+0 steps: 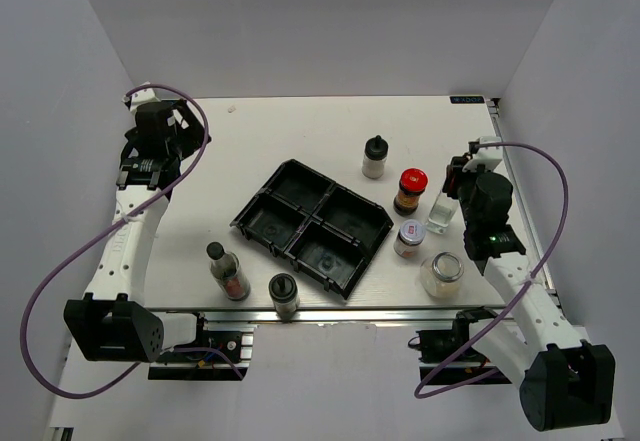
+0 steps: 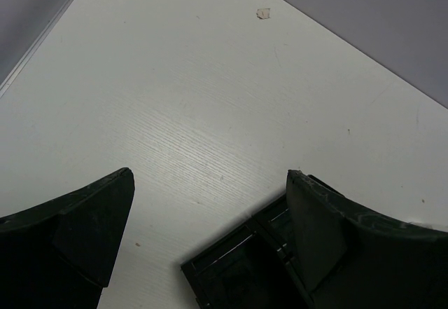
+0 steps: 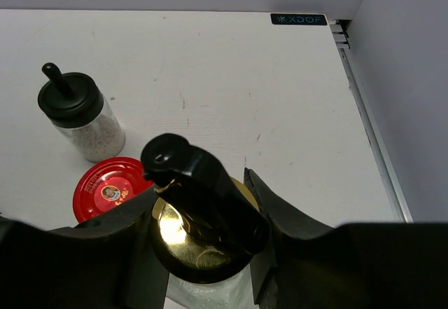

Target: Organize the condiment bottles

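- Noted right hand (image 3: 199, 186) closed to the width of the clear gold-spouted bottle (image 3: 203, 242), a finger pressed on each side of the gold collar; judged a firm grip.
- Located that bottle upright on the bench (image 1: 300, 126), right side, just beside the red-lidded dark jar (image 1: 410, 191); long axis vertical.
- Found the black tray (image 1: 262, 193) mid-bench, left of the held bottle, no bottle in it.
- Logged left hand (image 2: 210, 174) spread wide, holding nothing, at the far-left corner, well apart from every bottle.
- Counted outside the tray: black-capped white shaker (image 1: 375, 157), silver-lidded jar (image 1: 409, 238), wide clear jar (image 1: 441, 273), two black-capped bottles (image 1: 227, 271) by the near edge.
- Likely next: lift straight up, carry left to the nearest compartment, steering clear of the red-lidded jar.
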Robot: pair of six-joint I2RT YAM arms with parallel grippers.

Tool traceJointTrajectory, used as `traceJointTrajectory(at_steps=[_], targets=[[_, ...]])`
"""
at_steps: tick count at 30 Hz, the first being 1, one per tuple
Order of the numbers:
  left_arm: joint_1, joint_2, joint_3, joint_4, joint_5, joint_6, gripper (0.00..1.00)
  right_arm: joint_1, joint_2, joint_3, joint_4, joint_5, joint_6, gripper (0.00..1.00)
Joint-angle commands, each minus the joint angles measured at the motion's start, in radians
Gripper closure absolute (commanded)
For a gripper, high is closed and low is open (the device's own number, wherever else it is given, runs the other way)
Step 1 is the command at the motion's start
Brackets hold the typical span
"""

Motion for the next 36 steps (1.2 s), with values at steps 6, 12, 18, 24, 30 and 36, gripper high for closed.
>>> traceJointTrajectory(at_steps=[6, 12, 18, 24, 30, 36], targets=[[0.003, -0.05, -0.016, 0.008, -0.024, -0.003, 0.02, 0.003, -0.075, 0.148, -0.05, 0.097, -0.045, 0.97], [0.004, -0.048, -0.019, 0.017, -0.004, 0.004, 0.02, 0.003, -0.047, 0.402, -0.201, 0.126, -0.093, 1.0], [0.003, -0.048, -0.016, 0.016, 0.007, -0.001, 0.02, 0.003, 0.051, 0.702, -0.296, 0.013, -0.118, 1.0], [0.003, -0.05, -0.016, 0.01, -0.002, -0.013, 0.02, 0.011, 0.199, 0.948, -0.364, -0.367, -0.021, 1.0], [0.003, -0.051, -0.016, -0.004, -0.02, -0.018, 0.02, 0.162, 0.291, 0.984, -0.24, -0.498, 0.03, 1.0], [0.003, -0.056, -0.032, 0.007, -0.02, -0.024, 0.02, 0.407, 0.463, 1.057, -0.207, -0.466, -0.039, 1.0]])
